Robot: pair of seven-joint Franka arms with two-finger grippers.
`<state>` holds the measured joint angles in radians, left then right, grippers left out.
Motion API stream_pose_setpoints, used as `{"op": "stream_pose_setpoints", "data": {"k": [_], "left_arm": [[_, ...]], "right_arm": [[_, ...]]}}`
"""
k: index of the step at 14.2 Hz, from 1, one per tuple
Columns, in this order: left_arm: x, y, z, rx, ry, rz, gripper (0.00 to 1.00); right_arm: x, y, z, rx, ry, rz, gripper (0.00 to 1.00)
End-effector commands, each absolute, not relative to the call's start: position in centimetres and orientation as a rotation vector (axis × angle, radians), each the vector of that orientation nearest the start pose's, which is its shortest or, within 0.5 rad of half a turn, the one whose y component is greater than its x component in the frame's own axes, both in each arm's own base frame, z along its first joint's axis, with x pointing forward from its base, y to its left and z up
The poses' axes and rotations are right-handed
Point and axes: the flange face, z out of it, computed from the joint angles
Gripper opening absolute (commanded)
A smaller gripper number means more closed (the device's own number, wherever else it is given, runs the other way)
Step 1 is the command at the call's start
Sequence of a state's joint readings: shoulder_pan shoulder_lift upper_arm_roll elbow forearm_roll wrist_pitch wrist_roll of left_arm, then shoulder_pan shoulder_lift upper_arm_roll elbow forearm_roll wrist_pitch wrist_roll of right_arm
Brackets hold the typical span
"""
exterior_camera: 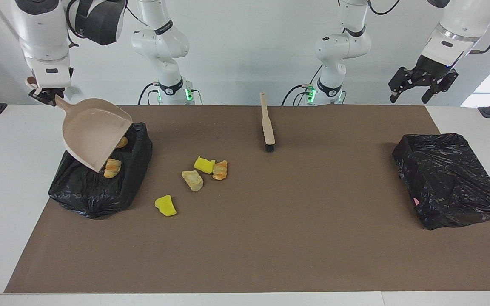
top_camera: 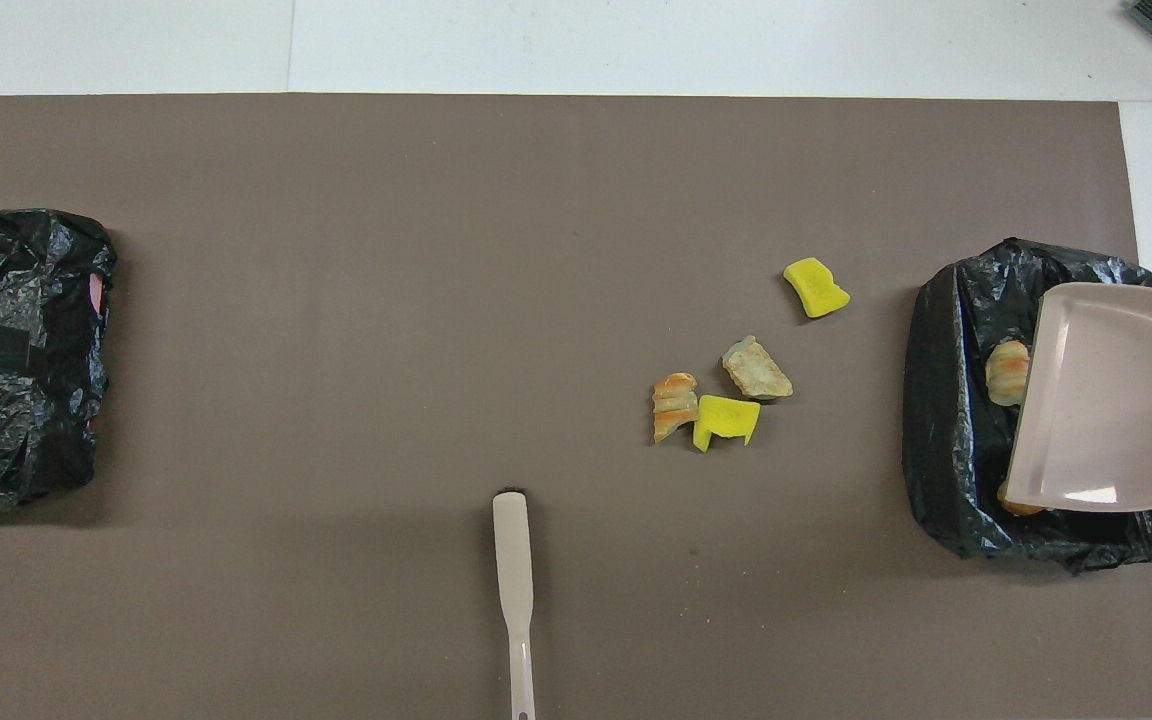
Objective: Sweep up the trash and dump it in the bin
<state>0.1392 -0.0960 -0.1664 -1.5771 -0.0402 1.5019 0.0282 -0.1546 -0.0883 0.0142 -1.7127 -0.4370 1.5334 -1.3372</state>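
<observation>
My right gripper is shut on the handle of the beige dustpan, which hangs tilted over the black-lined bin at the right arm's end of the table. The pan looks empty. In that bin a striped bread lump and the edge of a brown lump show beside the pan. On the mat lie several trash scraps: a yellow chunk, an orange lump, a tan lump and a yellow chunk. My left gripper waits open, raised.
A beige brush lies on the brown mat near the robots, bristles pointing away from them. A second black-lined bin stands at the left arm's end of the table. White table borders the mat on all sides but the robots'.
</observation>
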Motion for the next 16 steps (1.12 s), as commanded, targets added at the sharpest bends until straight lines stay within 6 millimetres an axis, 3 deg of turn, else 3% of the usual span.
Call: {"op": "stream_pose_setpoints", "data": {"k": [1,5,9,11,16], "left_arm": [[50.9,-3.1,66.9,-3.153,0.097,-0.029,1.0],[51.1,-2.2,66.8,-3.152,0.07,-0.029,1.0],[50.8,-2.4,66.7,-3.152,0.08,-0.012,1.0],[50.8,-2.3,66.7,-3.152,0.077,-0.009,1.0],[50.8,-2.8,66.6,-3.151,0.097,-0.004,1.0]], "right_arm": [[50.7,-11.5,61.6,-2.875,-1.673,0.467,0.0],[51.1,-7.5,61.4,-2.998,-1.383,0.339,0.0],[51.5,-3.2,61.0,-3.11,-0.969,0.224,0.0],[52.0,0.4,60.3,-3.138,-0.775,0.189,0.0],[53.5,8.9,58.3,-3.172,-0.55,0.09,0.0]]}}
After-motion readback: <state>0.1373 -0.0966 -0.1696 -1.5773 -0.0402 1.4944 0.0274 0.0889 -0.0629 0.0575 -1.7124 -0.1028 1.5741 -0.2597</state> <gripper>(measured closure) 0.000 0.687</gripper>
